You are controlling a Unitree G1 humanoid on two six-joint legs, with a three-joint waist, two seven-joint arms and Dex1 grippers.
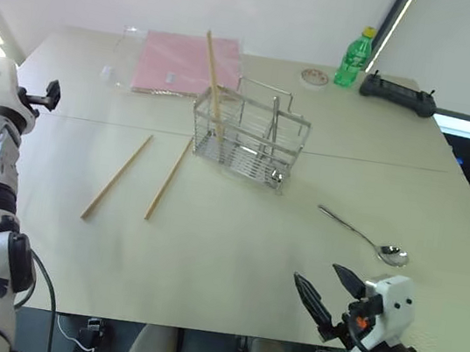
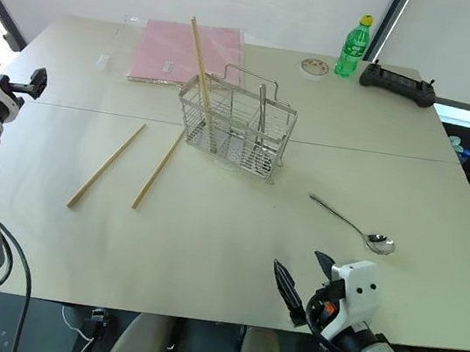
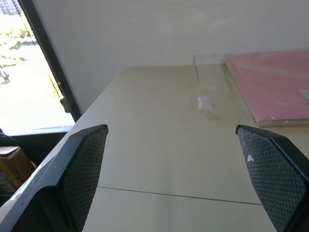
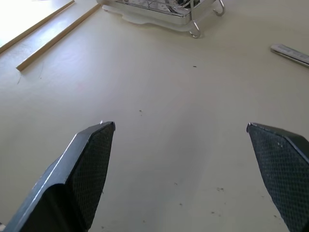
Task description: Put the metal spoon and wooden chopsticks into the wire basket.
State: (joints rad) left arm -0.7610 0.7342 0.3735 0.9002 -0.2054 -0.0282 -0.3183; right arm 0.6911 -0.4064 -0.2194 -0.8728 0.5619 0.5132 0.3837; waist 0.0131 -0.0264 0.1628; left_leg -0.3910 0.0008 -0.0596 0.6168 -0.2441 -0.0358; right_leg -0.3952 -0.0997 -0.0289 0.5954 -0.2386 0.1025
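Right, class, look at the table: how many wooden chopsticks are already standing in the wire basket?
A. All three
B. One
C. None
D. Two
B: one of the wooden chopsticks stands leaning in the wire basket, while the other two lie flat on the table beside it, and the metal spoon lies on the table too.
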